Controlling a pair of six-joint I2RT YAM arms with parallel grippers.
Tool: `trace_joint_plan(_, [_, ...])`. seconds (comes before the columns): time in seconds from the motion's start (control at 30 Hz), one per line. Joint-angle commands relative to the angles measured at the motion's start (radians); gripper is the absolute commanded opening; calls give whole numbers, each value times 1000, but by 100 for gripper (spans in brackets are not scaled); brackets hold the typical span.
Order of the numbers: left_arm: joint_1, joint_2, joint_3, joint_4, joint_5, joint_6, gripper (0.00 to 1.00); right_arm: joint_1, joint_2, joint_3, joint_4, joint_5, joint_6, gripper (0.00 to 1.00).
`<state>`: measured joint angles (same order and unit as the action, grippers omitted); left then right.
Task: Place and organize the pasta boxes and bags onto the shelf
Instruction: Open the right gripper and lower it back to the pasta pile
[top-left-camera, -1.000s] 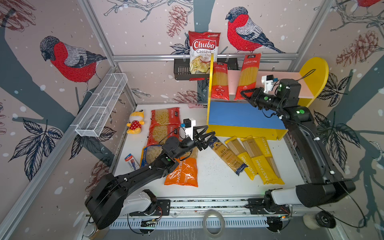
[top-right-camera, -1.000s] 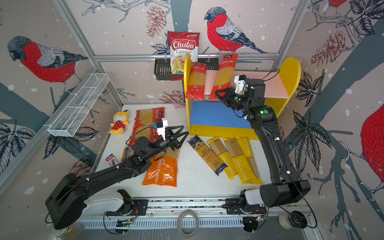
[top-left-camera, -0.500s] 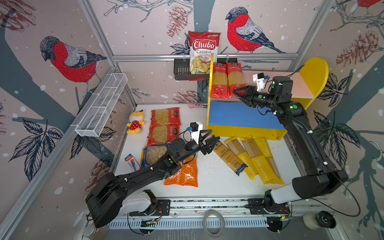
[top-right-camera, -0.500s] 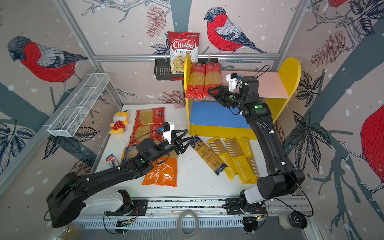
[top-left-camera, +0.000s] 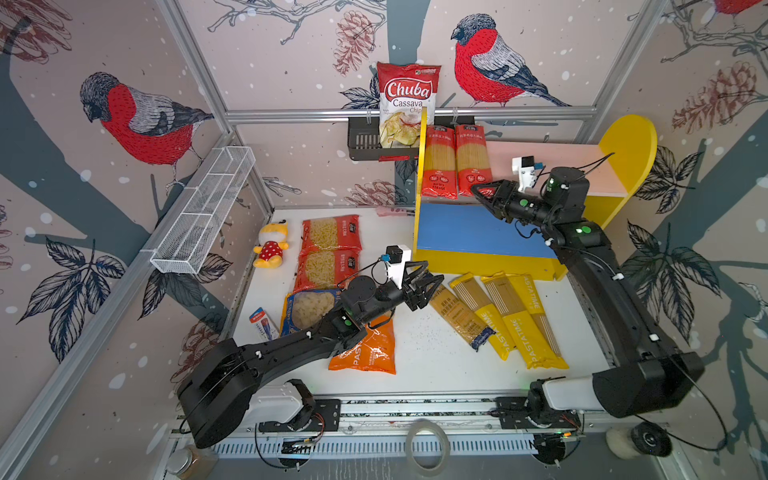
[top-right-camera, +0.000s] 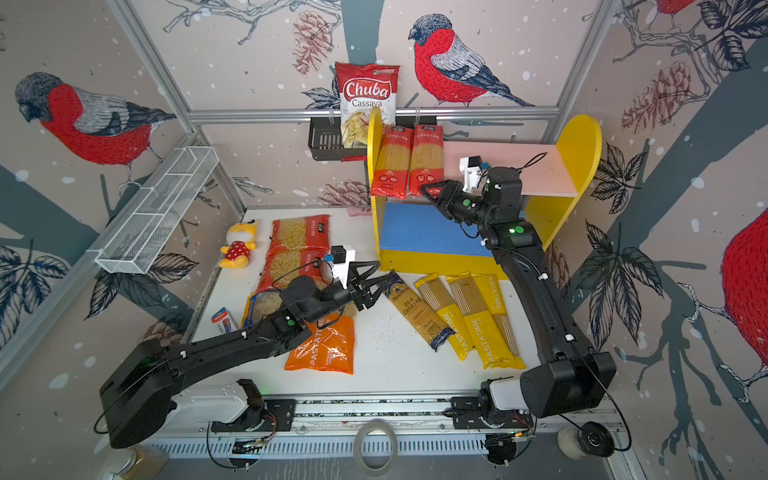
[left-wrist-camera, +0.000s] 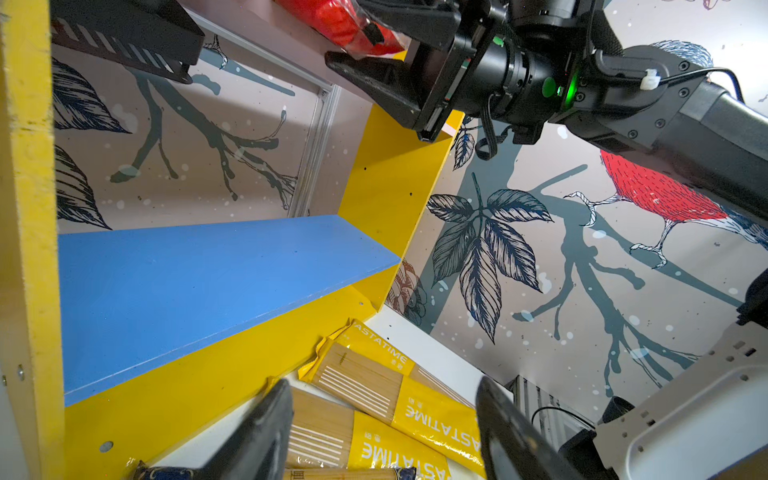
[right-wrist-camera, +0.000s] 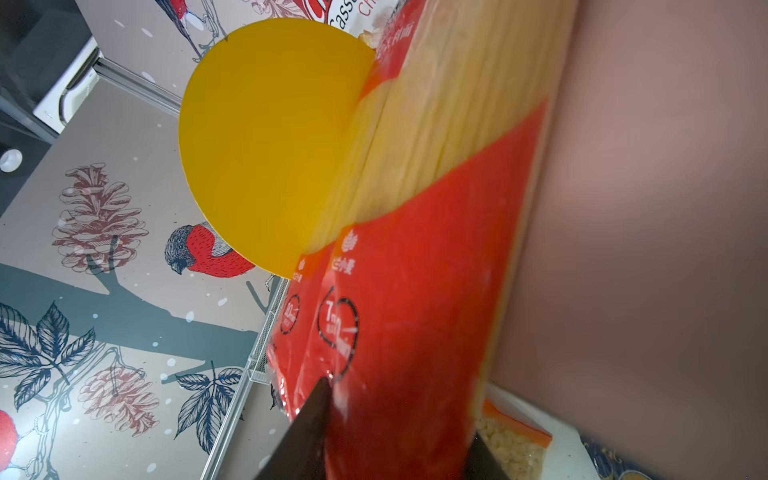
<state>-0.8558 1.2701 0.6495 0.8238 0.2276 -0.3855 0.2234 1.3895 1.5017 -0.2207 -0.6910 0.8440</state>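
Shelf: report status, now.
Left gripper open over dark-blue pack. Right gripper straddles second red pack on pink board, grip unclear. No obstruction seen.

Two red spaghetti packs (top-right-camera: 390, 162) rest on the shelf's (top-right-camera: 577, 145) pink board. The right tool (top-right-camera: 430, 193) is at one pack's lower end. The left tool (top-right-camera: 376, 286), jaws spread, hovers before the shelf.

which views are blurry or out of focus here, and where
Right wrist view: the red spaghetti pack smears into blur at its near end. Left wrist view: the left gripper has soft fingers, the blue board is sharp. Both top views: evenly lit, table in focus.
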Motion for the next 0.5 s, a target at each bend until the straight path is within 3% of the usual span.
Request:
trace_joint_plan(0.0, [-6, 11, 13, 24, -10, 4, 69, 4, -11, -18, 50, -18, 15, 40])
trace_joint_plan(0.23, [-8, 17, 14, 22, -13, 15, 69, -9, -92, -70, 19, -25, -50, 55])
trace_joint_plan(0.47, [-16, 13, -17, 14, -75, 16, 69, 14, -330, -314, 29, 12, -113, 63])
